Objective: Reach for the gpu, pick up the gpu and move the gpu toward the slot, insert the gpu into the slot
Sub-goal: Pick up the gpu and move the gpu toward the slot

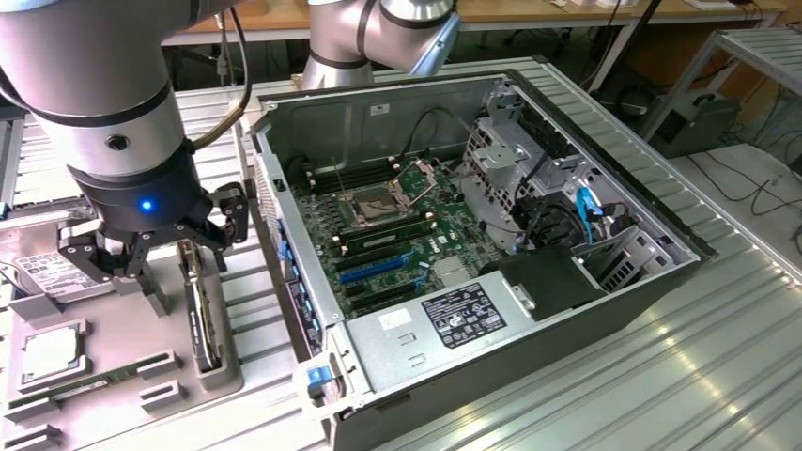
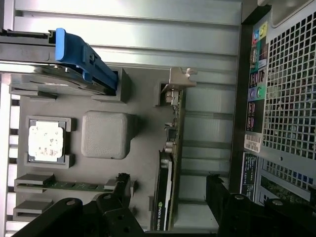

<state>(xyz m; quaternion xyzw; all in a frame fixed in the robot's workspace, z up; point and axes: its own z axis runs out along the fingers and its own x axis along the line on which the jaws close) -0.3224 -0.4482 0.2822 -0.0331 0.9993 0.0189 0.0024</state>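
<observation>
Your end effector (image 1: 176, 272) hangs with its jaws spread wide and empty, one to each side of the gpu (image 1: 203, 319) in the wrist view. The gpu stands on its long edge in the grey fixture tray (image 1: 119, 334) on the desk, just beside the open computer case (image 1: 501, 282). Judge the card light, stiff and fragile, best taken by its flat faces, clear of the silver bracket (image 2: 178, 79); the tray holds one gpu, one processor (image 2: 45, 140), one memory stick (image 2: 64, 186) and one hard drive (image 2: 49, 81).
</observation>
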